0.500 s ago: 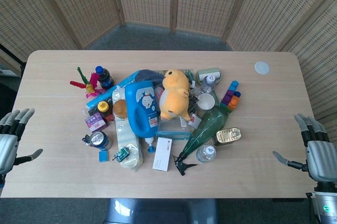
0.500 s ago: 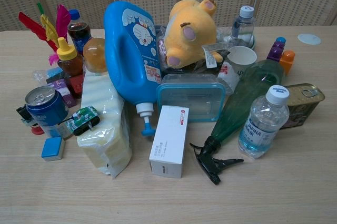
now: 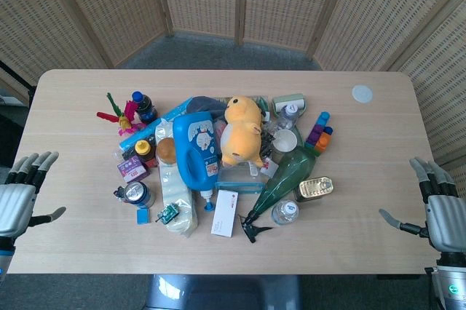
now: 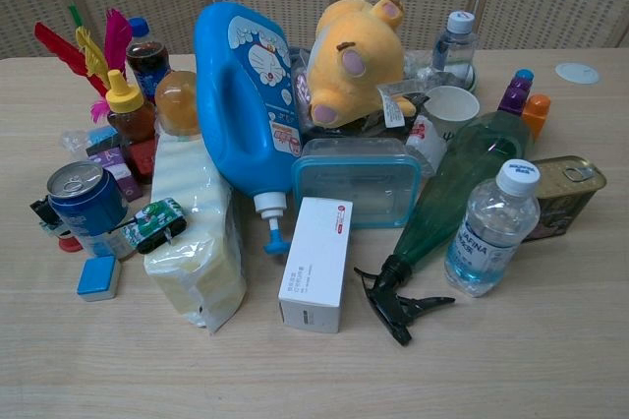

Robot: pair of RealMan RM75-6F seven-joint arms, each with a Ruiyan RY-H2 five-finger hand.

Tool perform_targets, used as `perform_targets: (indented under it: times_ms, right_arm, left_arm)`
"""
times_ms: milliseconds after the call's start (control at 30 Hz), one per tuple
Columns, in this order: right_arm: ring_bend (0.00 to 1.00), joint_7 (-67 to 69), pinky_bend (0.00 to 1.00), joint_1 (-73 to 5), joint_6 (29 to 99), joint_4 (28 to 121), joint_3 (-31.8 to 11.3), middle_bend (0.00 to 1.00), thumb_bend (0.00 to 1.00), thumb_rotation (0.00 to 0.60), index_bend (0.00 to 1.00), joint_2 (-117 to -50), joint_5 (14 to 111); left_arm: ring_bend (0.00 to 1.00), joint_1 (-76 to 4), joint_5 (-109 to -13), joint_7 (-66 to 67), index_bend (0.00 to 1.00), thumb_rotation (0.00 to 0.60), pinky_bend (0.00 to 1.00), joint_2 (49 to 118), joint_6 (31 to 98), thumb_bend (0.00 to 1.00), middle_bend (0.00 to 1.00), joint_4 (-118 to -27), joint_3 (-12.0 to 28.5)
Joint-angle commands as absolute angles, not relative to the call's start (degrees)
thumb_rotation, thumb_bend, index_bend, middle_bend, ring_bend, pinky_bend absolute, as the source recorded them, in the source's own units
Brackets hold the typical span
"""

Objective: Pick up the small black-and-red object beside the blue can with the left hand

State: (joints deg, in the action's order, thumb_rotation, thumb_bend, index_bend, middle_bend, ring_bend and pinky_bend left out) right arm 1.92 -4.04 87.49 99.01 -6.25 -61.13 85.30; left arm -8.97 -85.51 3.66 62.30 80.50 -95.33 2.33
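Left robot hand (image 3: 18, 201) open, empty at surface (image 3: 73, 244) edge, well apart from black-and-red object (image 4: 47, 219) touching blue can (image 4: 86, 201); right robot hand (image 3: 443, 212) open too.

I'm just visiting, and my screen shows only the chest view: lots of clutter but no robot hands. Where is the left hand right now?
Observer: The head view shows the left hand at the left edge of the table, holding nothing, with its fingers apart.
Operator: Is anything between it and the little black-and-red thing by the can?
Observer: No. From above, only bare wood lies between the hand and the black-and-red object, which sits on the side of the blue can that faces that hand.
Operator: And the other hand?
Observer: The right hand is at the opposite edge, also open and empty.
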Motion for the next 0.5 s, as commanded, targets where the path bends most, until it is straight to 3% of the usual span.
perform_targets:
  times_ms: [33, 267, 500]
  right_arm:
    - [0.00, 1.8, 0.00, -4.0, 87.5, 99.0, -6.2, 0.00, 0.00, 0.332, 0.00, -61.2, 85.3]
    - [0.00, 2.3, 0.00, -3.9, 87.6, 98.9, -6.3, 0.00, 0.00, 0.332, 0.00, -61.0, 85.1]
    - [0.00, 3.6, 0.00, -3.8, 87.9, 99.0, -6.6, 0.00, 0.00, 0.332, 0.00, -60.6, 84.9]
  left_arm:
    - [0.00, -12.7, -83.3, 7.3, 0.00, 0.600, 0.00, 62.0, 74.0, 0.00, 0.00, -96.7, 2.9]
    - [0.00, -19.2, -78.2, 16.6, 0.00, 0.600, 0.00, 60.6, 64.0, 0.00, 0.00, -99.5, 4.3]
    - [0.00, -21.3, -75.6, 20.6, 0.00, 0.600, 0.00, 60.9, 61.7, 0.00, 0.00, -100.0, 4.3]
